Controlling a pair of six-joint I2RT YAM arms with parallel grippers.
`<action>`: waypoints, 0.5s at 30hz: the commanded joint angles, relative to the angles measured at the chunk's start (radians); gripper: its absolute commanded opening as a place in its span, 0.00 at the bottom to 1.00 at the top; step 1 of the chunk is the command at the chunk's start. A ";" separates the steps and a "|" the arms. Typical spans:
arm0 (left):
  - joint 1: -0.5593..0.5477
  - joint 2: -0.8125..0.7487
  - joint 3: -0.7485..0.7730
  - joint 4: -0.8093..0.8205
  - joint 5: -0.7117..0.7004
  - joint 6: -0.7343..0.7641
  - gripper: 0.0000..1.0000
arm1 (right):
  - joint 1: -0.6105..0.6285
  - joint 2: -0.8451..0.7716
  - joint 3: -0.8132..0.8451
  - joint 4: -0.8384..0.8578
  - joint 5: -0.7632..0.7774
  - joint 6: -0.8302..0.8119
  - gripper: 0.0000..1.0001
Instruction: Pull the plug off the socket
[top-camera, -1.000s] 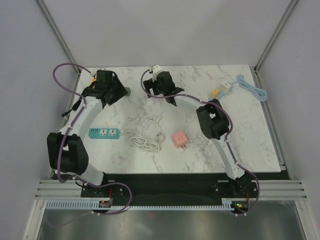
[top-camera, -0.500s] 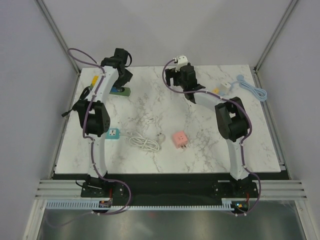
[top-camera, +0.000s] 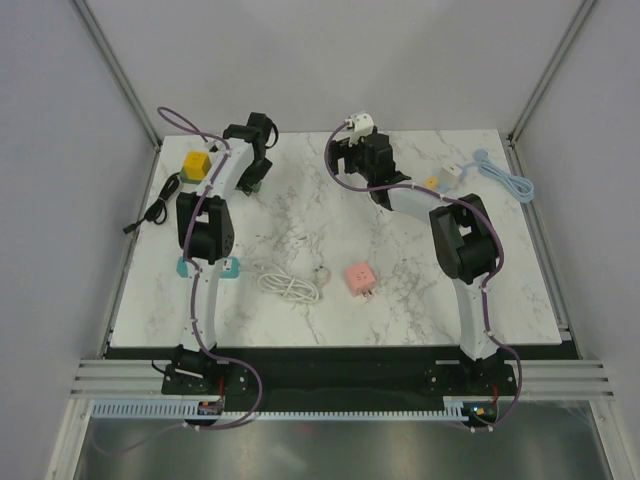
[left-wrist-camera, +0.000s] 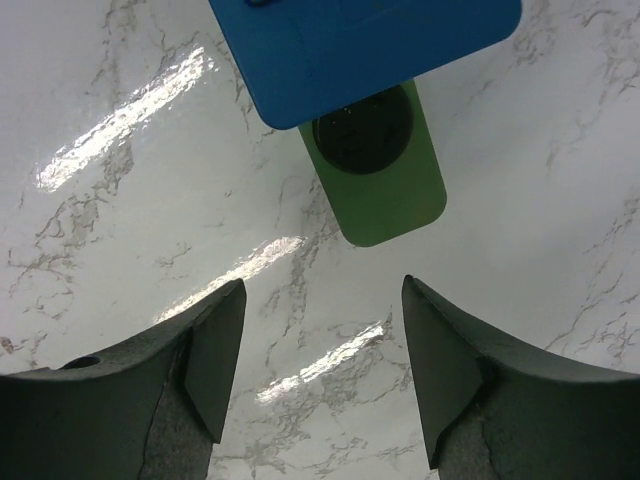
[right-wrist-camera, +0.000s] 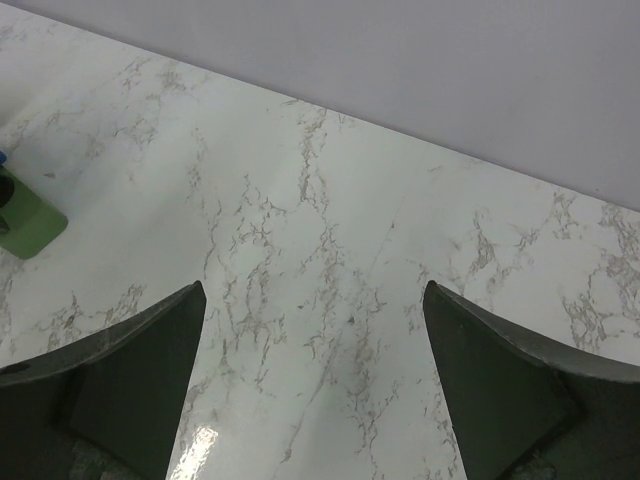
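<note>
A green socket piece lies on the marble with an empty round black socket in it; a blue block covers its far end. In the top view the green piece peeks out beside my left gripper. My left gripper is open and empty, hovering above the table just short of the green piece. My right gripper is at the back middle; in its wrist view it is open and empty over bare marble, with the green piece far to its left.
A yellow cube and a black cable sit at the back left. A teal power strip with a white cable and a pink cube socket lie mid-table. A light blue cable is at the back right.
My left arm has lowered its gripper toward the green piece, uncovering the yellow cube. My right gripper rose and shifted right, then held.
</note>
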 joint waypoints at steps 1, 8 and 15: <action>-0.011 0.004 0.062 0.024 -0.105 -0.047 0.73 | -0.001 -0.062 -0.007 0.058 -0.032 -0.012 0.98; -0.007 0.049 0.065 0.034 -0.093 -0.088 0.76 | -0.002 -0.065 -0.022 0.085 -0.039 -0.013 0.98; 0.001 0.096 0.106 0.083 -0.094 -0.090 0.77 | -0.002 -0.064 -0.032 0.107 -0.058 -0.013 0.98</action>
